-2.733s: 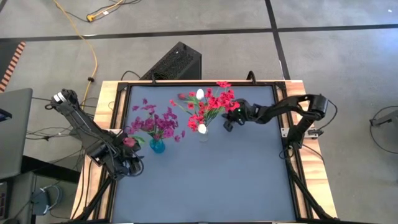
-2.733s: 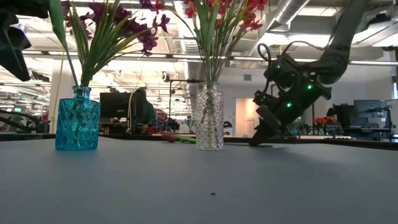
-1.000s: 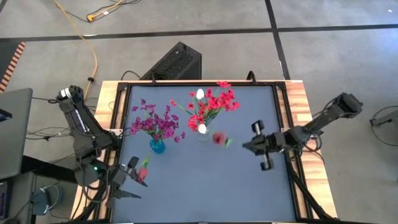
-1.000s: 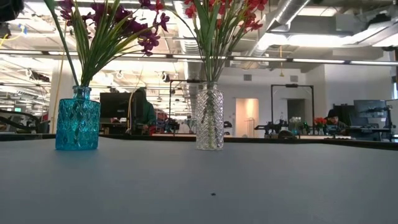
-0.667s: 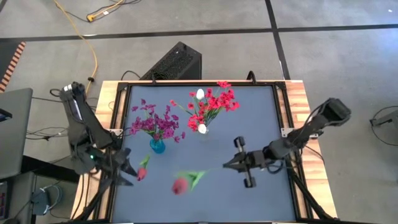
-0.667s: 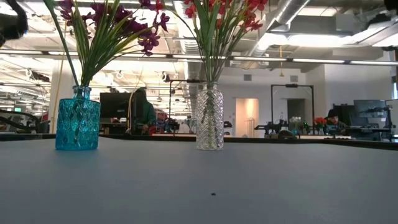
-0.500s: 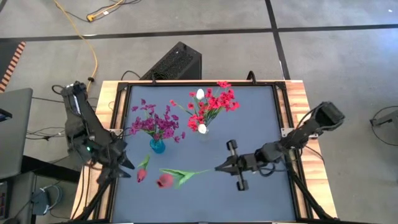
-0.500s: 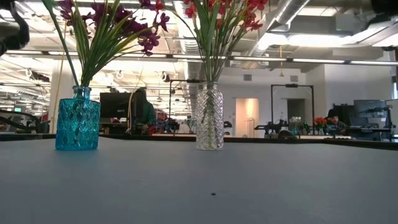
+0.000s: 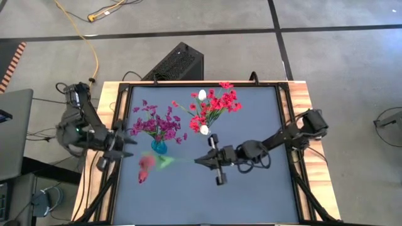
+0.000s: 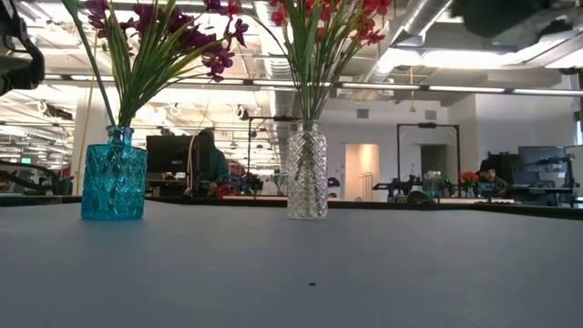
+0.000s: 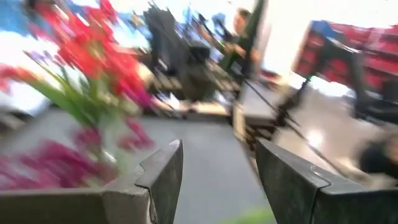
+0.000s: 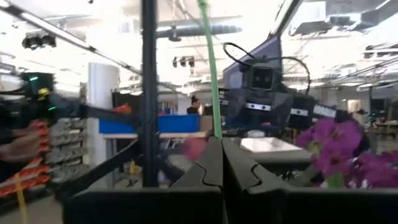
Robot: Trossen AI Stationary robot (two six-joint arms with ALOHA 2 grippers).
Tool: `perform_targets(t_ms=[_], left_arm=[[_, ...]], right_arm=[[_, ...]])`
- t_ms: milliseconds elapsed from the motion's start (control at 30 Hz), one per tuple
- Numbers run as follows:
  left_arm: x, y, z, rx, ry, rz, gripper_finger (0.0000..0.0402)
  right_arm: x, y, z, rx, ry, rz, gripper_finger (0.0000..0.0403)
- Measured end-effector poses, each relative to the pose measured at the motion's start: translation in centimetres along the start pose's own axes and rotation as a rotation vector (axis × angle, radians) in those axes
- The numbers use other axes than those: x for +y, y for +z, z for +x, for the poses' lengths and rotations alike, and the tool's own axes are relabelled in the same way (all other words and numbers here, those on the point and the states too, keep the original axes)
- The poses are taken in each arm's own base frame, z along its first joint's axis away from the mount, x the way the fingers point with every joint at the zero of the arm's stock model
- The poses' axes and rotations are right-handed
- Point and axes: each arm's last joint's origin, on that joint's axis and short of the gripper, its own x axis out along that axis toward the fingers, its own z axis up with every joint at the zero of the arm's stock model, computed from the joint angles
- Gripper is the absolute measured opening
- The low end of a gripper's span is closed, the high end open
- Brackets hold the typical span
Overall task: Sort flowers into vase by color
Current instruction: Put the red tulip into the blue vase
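Note:
My right gripper (image 9: 200, 161) reaches over the table's middle, shut on a pink-red tulip (image 9: 146, 164) whose blurred bud and green leaf point toward the table's left. A second tulip bud (image 9: 141, 179) lies on the mat just nearer. The blue vase (image 9: 158, 147) holds magenta sprigs (image 9: 157, 123). The clear vase (image 9: 205, 135) holds red clusters (image 9: 217, 103) and white buds. Both vases stand upright in the low view, blue (image 10: 114, 185) and clear (image 10: 307, 171). My left gripper (image 9: 120, 142) hangs open at the table's left edge beside the blue vase, its fingers (image 11: 163, 171) holding nothing. My right gripper pinches the tulip's thin green stem (image 12: 216, 127) between its two shut fingers, near the stem's bare end. It comes level from the table's right, the fingers lying along the stem. The tulip is lifted clear of the mat, its bud (image 9: 146, 164) out toward the left.
The dark mat (image 9: 251, 194) is bare across its near half and right side. The wooden frame (image 9: 301, 94) borders the table. A black box (image 9: 179, 63) sits on the floor beyond the far edge. People and desks show in the room behind.
My right gripper has swept from the table's right side toward its left, carrying the tulip, whose bud swung toward the near edge and then up beside the blue vase. My left gripper has risen at the table's left edge, away from the tulip on the mat.

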Motion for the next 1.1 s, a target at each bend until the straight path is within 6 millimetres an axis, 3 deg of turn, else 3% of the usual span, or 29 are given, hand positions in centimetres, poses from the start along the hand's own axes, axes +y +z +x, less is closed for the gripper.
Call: perform_targets(t_ms=[267,433,733,1100], left_arm=[[-0.4,1.6,1.6,-0.134,0.174,0.171,0.019],[-0.7,1.3,4.4,-0.128,0.194,0.192,0.019],[-0.9,1.2,7.8,-0.148,0.146,0.267,0.019],[-0.3,2.2,8.0,-0.238,0.162,0.223,0.019]], right_arm=[[-3.3,-0.5,4.3,-0.017,-0.04,0.039,0.0017],[-4.5,-1.6,6.2,-0.007,-0.011,0.083,0.0017],[-5.3,-1.8,6.7,-0.005,-0.028,0.08,0.0017],[-5.4,-1.9,6.7,0.011,-0.034,0.078,0.0017]])
